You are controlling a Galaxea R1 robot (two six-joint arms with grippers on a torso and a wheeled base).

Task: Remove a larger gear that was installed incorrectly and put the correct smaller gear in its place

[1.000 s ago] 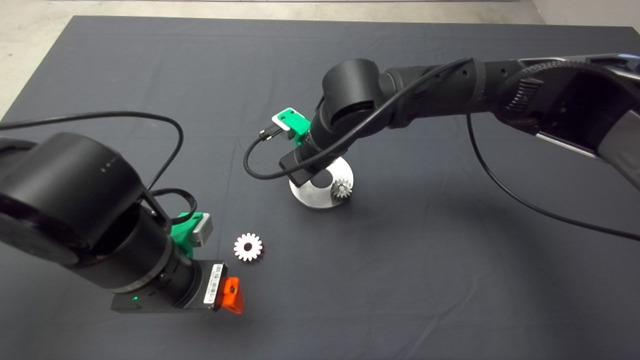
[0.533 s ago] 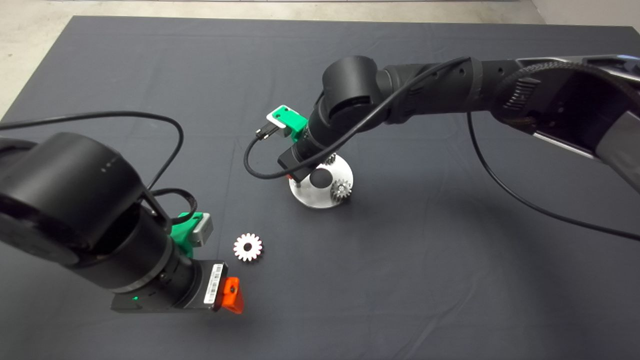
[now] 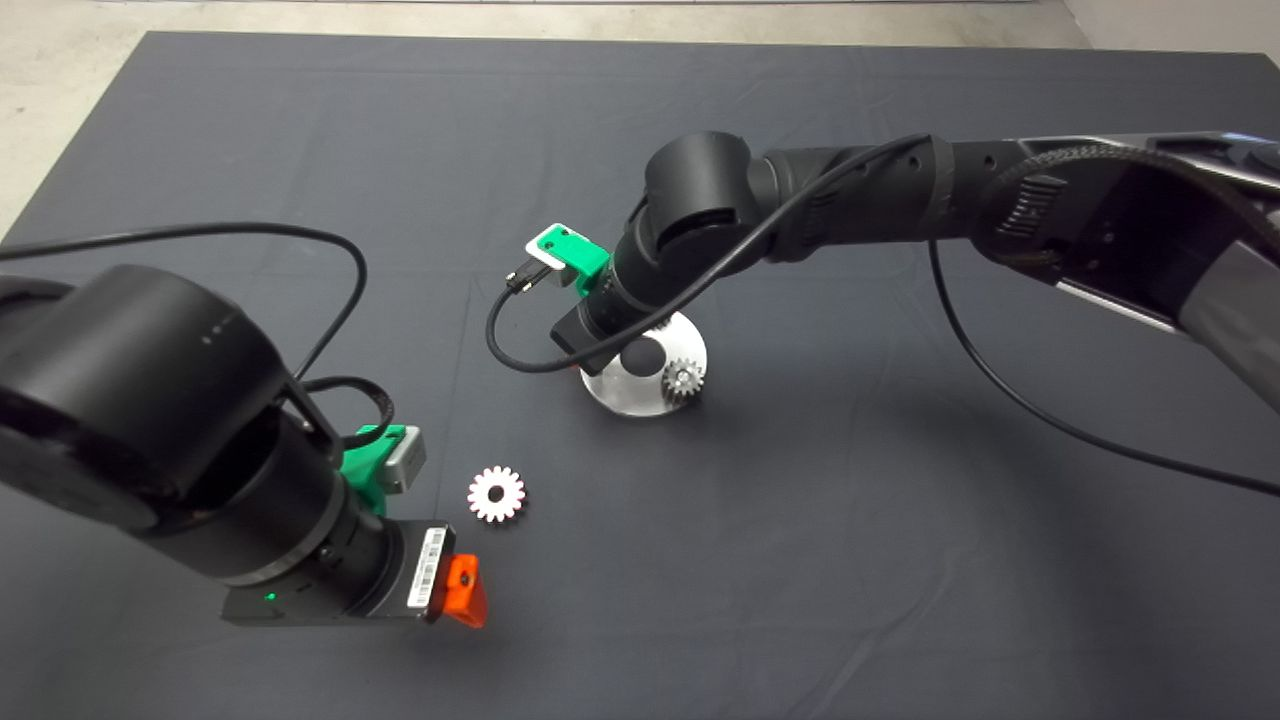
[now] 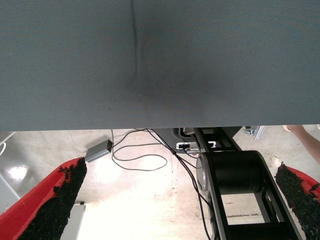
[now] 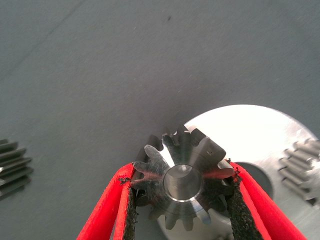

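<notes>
My right gripper (image 5: 180, 170) is shut on the smaller gear (image 5: 182, 182), dark grey and shiny, and holds it over the rim of the round silver plate (image 5: 250, 135). I cannot tell whether the gear sits on a peg. In the head view the right wrist hides that gear above the plate's left side (image 3: 640, 395). The larger gear (image 3: 496, 494), bright and flat, lies loose on the mat to the plate's front left. My left gripper (image 3: 465, 592) is parked at the lower left, open and empty (image 4: 178, 169).
A paler small gear (image 3: 682, 380) stands on the plate's right side and also shows in the right wrist view (image 5: 302, 167). Another gear's teeth (image 5: 12, 162) show on the mat at that view's edge. The left wrist view shows the mat's edge, floor and cables.
My right wrist has shifted a little to the left and lower over the plate's left side. The left arm and the larger gear have not moved.
</notes>
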